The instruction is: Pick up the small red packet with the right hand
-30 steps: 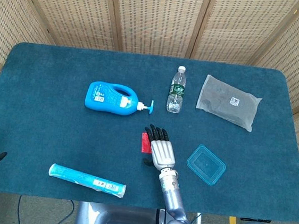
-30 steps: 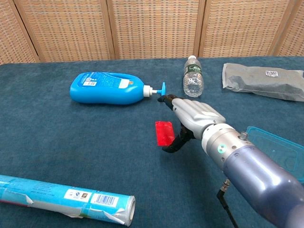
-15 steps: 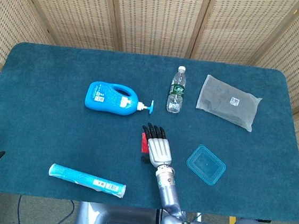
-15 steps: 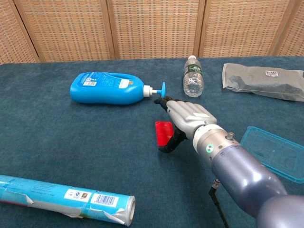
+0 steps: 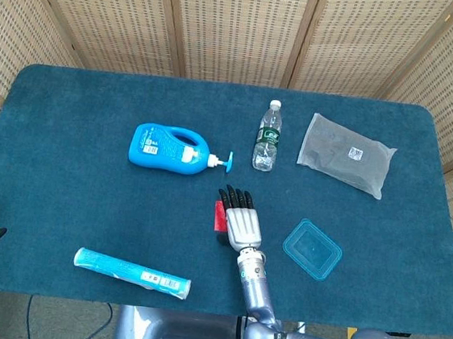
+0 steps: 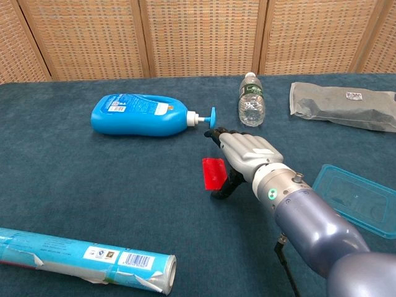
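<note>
Here, right robot hand (image 6: 245,151) over red packet (image 6: 213,174), perhaps touching

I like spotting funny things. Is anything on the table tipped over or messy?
Yes. The blue pump detergent bottle lies on its side, pump nozzle pointing right, though nothing has spilled. The clear plastic water bottle also lies flat. The long printed roll has a torn, ragged wrapper at its end. The small red packet lies flat beside the right hand.

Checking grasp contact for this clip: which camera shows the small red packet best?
The chest view: the small red packet shows most of its face on the blue table cover, just left of the right hand. In the head view only a red sliver shows beside the hand, which hides the rest.
</note>
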